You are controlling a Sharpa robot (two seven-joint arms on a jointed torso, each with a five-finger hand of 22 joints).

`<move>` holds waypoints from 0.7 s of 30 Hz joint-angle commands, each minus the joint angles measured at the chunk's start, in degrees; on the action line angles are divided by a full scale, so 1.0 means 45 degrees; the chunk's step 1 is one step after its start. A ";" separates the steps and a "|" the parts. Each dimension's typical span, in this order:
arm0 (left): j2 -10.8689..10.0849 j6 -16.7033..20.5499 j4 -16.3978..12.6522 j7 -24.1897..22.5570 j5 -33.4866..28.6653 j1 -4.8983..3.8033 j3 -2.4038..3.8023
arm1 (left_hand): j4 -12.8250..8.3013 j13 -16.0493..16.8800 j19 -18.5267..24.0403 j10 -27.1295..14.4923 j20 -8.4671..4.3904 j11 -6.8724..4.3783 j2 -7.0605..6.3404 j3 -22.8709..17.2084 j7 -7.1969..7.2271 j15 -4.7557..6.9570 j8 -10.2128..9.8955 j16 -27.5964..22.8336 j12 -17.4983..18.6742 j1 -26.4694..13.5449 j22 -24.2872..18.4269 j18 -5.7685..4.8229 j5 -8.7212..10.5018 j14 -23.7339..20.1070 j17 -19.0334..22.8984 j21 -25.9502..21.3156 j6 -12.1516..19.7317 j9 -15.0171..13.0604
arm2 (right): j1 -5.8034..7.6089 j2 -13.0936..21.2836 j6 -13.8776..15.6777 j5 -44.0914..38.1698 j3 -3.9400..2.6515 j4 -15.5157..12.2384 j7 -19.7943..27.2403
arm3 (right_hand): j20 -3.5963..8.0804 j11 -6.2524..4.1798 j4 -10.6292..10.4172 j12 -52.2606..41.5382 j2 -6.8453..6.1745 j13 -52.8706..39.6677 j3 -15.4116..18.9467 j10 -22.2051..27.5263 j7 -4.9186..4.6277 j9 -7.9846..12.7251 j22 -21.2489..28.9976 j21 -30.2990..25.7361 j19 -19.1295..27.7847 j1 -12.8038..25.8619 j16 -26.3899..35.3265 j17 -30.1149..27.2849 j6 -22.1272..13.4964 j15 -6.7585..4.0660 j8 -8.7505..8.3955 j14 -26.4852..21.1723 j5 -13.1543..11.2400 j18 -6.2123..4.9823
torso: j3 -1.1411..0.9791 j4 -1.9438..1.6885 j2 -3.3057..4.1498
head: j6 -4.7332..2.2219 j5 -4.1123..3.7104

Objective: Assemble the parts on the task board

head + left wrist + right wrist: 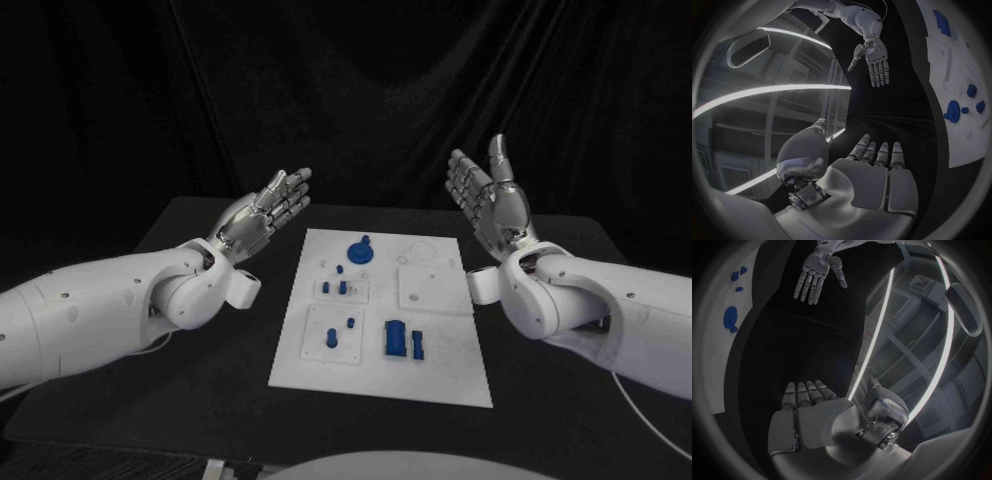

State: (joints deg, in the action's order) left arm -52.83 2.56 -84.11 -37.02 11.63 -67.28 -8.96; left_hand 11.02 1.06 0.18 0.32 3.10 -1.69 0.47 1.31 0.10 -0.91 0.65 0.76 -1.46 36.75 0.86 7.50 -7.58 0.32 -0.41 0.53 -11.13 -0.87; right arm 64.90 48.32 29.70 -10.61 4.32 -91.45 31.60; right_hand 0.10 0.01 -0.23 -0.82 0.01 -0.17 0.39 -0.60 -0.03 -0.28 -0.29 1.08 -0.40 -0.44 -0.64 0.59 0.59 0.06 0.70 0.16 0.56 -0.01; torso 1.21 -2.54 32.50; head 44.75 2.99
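Note:
The white task board (440,355) lies flat in the middle of the black table. On it are several blue parts: a round disc with a stub (362,250) at the far end, small pegs (335,288) in the middle left, two pegs (333,336) nearer, and two taller blocks (395,338) at the near right. My left hand (265,214) is raised left of the board, fingers straight and apart, holding nothing. My right hand (488,196) is raised right of the board, palm inward, also empty. The left wrist view shows the right hand (873,57) and the board (961,140); the right wrist view shows the left hand (814,275).
The black table (188,370) extends on both sides of the board. A black curtain (346,90) hangs behind it. Both forearms hover above the table's left and right parts.

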 commanded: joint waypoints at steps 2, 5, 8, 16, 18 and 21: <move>0.0392 0.2961 -0.0314 0.0455 -0.0890 0.0337 0.0384 | -0.0952 -0.0235 -0.0040 -0.0072 -0.0690 0.0376 -0.0105 -0.0291 -0.0023 0.0203 -0.0145 -0.0169 0.0325 -0.2871 -0.0192 -0.0500 0.0520 -0.0071 0.0092 -0.0118 0.0826 0.0192 | -0.0613 -0.0449 0.2439 0.1778 -0.0509 0.0203 -0.0325 | -0.0021 -0.0002 0.0051 0.0183 -0.0002 0.0039 -0.0086 0.0134 0.0006 0.0063 0.0064 -0.0240 0.0088 0.0098 0.0143 -0.0130 -0.0132 -0.0012 -0.0157 -0.0036 -0.0124 0.0001 | -0.0135 0.0281 -0.0145 | -0.1004 -0.0289; 0.0664 0.4168 -0.0503 0.0676 -0.1216 0.0577 0.0693 | -0.0957 -0.0235 -0.0040 -0.0072 -0.0690 0.0376 -0.0105 -0.0291 -0.0023 0.0203 -0.0145 -0.0169 0.0325 -0.3410 -0.0192 -0.0501 0.0627 -0.0071 0.0092 -0.0118 0.1073 0.0192 | -0.0888 -0.0672 0.2916 0.2140 -0.0791 0.0284 -0.0373 | -0.0021 -0.0002 0.0051 0.0183 -0.0002 0.0039 -0.0086 0.0134 0.0006 0.0063 0.0064 -0.0240 0.0088 0.0098 0.0143 -0.0130 -0.0132 -0.0012 -0.0157 -0.0036 -0.0124 0.0001 | -0.0186 0.0388 -0.0200 | -0.1492 -0.0430; 0.0937 0.5374 -0.0692 0.0897 -0.1542 0.0816 0.1002 | -0.1100 -0.0235 -0.0040 -0.0072 -0.0690 0.0376 -0.0105 -0.0291 -0.0023 0.0203 -0.0145 -0.0169 0.0325 -0.3925 -0.0192 -0.0500 0.0726 -0.0071 0.0092 -0.0118 0.1078 0.0192 | -0.1032 -0.0788 0.3165 0.2328 -0.0937 0.0326 -0.0398 | -0.0021 -0.0002 0.0051 0.0183 -0.0002 0.0039 -0.0086 0.0134 0.0006 0.0063 0.0064 -0.0240 0.0088 0.0098 0.0143 -0.0130 -0.0132 -0.0012 -0.0157 -0.0036 -0.0124 0.0001 | -0.0224 0.0469 -0.0243 | -0.1866 -0.0537; 0.1582 0.8230 -0.1140 0.1421 -0.2312 0.1383 0.1733 | -0.1407 -0.0235 -0.0040 -0.0072 -0.0690 0.0376 -0.0105 -0.0291 -0.0023 0.0203 -0.0145 -0.0169 0.0325 -0.5085 -0.0192 -0.0500 0.1685 -0.0071 0.0092 -0.0118 0.1457 0.0192 | -0.1054 -0.0806 0.3204 0.2358 -0.0961 0.0333 -0.0402 | -0.0021 -0.0002 0.0051 0.0183 -0.0002 0.0039 -0.0086 0.0134 0.0006 0.0063 0.0064 -0.0240 0.0088 0.0098 0.0143 -0.0130 -0.0132 -0.0012 -0.0157 -0.0036 -0.0124 0.0001 | -0.0270 0.0565 -0.0293 | -0.2306 -0.0664; 0.1673 0.8631 -0.1203 0.1494 -0.2421 0.1463 0.1836 | -0.1406 -0.0235 -0.0040 -0.0072 -0.0690 0.0376 -0.0105 -0.0291 -0.0023 0.0203 -0.0145 -0.0169 0.0325 -0.5304 -0.0192 -0.0500 0.1685 -0.0071 0.0092 -0.0118 0.1456 0.0192 | -0.1054 -0.0806 0.3204 0.2358 -0.0961 0.0333 -0.0402 | -0.0021 -0.0002 0.0051 0.0183 -0.0002 0.0039 -0.0086 0.0134 0.0006 0.0063 0.0064 -0.0240 0.0088 0.0098 0.0143 -0.0130 -0.0132 -0.0012 -0.0157 -0.0036 -0.0124 0.0001 | -0.0270 0.0565 -0.0293 | -0.2306 -0.0664; 0.1776 0.9088 -0.1275 0.1578 -0.2544 0.1554 0.1953 | -0.1407 -0.0235 -0.0040 -0.0072 -0.0690 0.0376 -0.0105 -0.0291 -0.0023 0.0203 -0.0145 -0.0169 0.0325 -0.5674 -0.0192 -0.0501 0.1685 -0.0071 0.0092 -0.0118 0.1455 0.0192 | -0.1054 -0.0806 0.3204 0.2358 -0.0961 0.0333 -0.0402 | -0.0021 -0.0002 0.0051 0.0183 -0.0002 0.0039 -0.0086 0.0134 0.0006 0.0063 0.0064 -0.0240 0.0088 0.0098 0.0143 -0.0130 -0.0132 -0.0012 -0.0157 -0.0036 -0.0124 0.0001 | -0.0270 0.0565 -0.0293 | -0.2306 -0.0664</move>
State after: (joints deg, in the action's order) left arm -44.99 37.05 -89.62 -30.92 2.47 -60.44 -0.30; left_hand 6.69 0.66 -0.34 0.12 1.09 -0.66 0.31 0.29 -0.20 -0.90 0.65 0.76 -0.82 15.46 0.73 7.49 -1.72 0.32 -0.41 0.53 -6.55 -0.71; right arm 60.25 44.68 42.57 -0.59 0.07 -89.95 30.55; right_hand 0.09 0.01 -0.23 -0.82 0.01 -0.13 0.39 -0.60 -0.03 -0.26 -0.20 1.08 -0.40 -0.44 -0.64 0.59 0.59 0.06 0.71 0.16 0.56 0.00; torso 0.03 -0.07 31.22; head 34.40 -0.01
